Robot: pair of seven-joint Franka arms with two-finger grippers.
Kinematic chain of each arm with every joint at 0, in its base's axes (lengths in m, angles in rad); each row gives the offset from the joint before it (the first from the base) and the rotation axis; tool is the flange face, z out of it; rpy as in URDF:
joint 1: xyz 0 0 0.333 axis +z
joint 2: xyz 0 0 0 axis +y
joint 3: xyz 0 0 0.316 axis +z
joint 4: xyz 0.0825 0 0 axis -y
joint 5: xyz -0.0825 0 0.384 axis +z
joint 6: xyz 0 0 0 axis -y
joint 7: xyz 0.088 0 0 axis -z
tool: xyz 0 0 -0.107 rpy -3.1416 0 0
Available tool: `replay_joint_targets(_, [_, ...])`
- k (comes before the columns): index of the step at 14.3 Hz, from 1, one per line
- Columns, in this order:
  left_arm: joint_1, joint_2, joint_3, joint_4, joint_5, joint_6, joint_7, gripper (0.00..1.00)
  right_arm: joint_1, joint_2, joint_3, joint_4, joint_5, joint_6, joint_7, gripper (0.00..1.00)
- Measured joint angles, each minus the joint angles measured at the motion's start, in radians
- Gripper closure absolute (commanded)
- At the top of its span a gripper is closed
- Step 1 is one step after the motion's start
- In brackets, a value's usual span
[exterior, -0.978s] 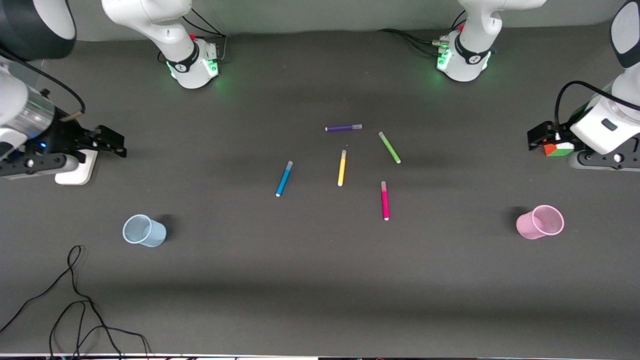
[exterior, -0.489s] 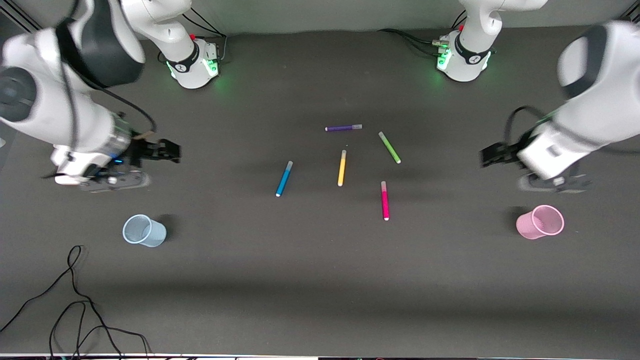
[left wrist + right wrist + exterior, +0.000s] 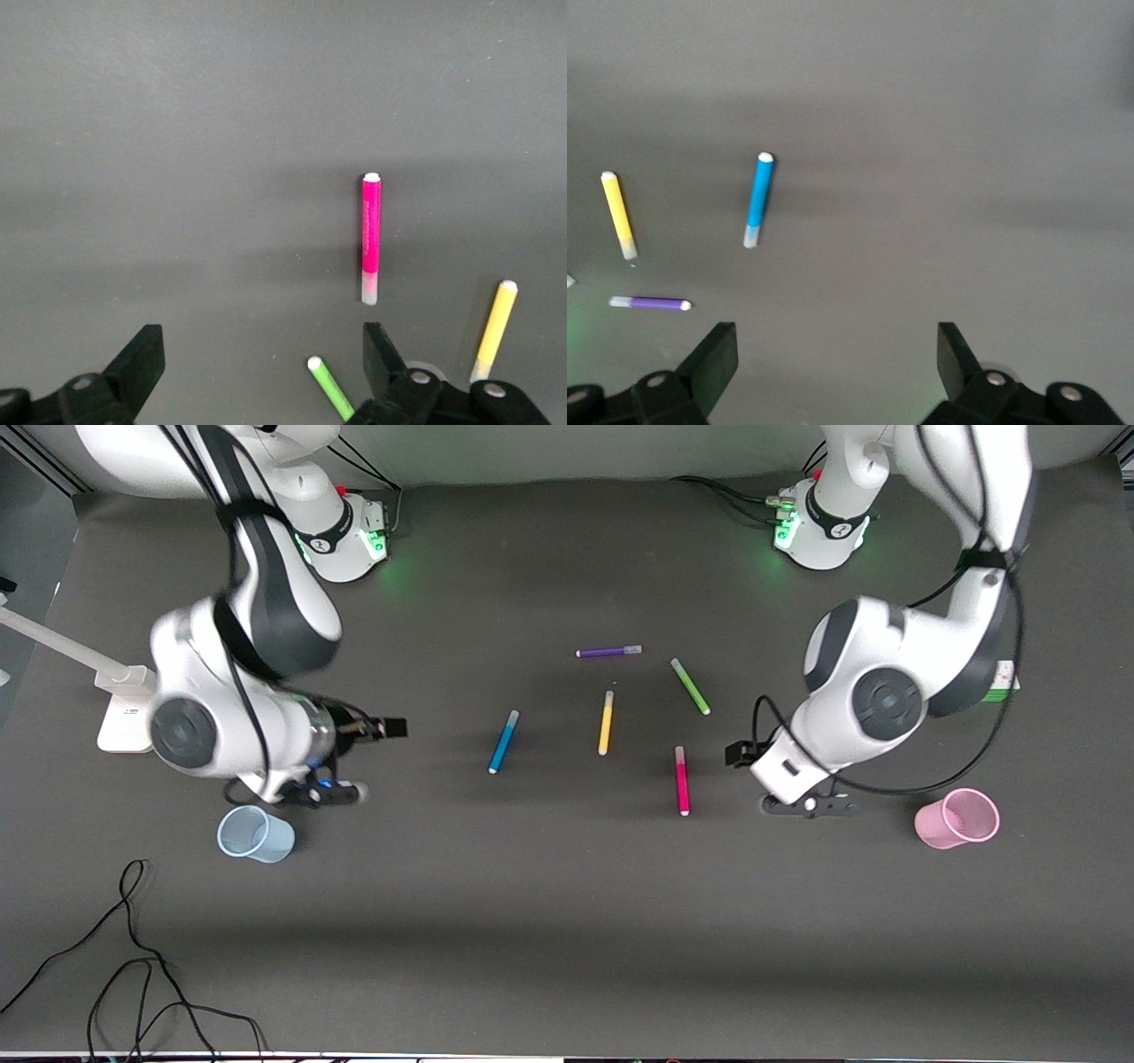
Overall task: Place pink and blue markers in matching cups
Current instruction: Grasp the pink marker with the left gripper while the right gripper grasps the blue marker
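The left gripper (image 3: pixel 737 753) hangs open beside the pink marker (image 3: pixel 682 780); the right gripper (image 3: pixel 390 728) hangs open, short of the blue marker (image 3: pixel 503 741). Both markers lie flat mid-table, likely light, rigid, slick: pinch mid-barrel.

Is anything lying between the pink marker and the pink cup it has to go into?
Nothing visible does. Bare table lies between the pink marker and the pink cup; only the open left gripper hangs above that stretch.
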Motion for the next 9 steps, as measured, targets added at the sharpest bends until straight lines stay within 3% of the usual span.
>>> replay_joint_targets(5, [-0.036, 0.112, -0.016, -0.015, -0.053, 0.184, -0.023, 0.00, 0.041, 0.199, 0.003, 0.051, 0.153, 0.020, 0.095, 0.00])
replay_joint_targets(9, [-0.104, 0.184, -0.019, -0.057, -0.054, 0.353, -0.077, 0.04, 0.064, 0.324, 0.002, 0.056, 0.240, 0.150, 0.116, 0.00])
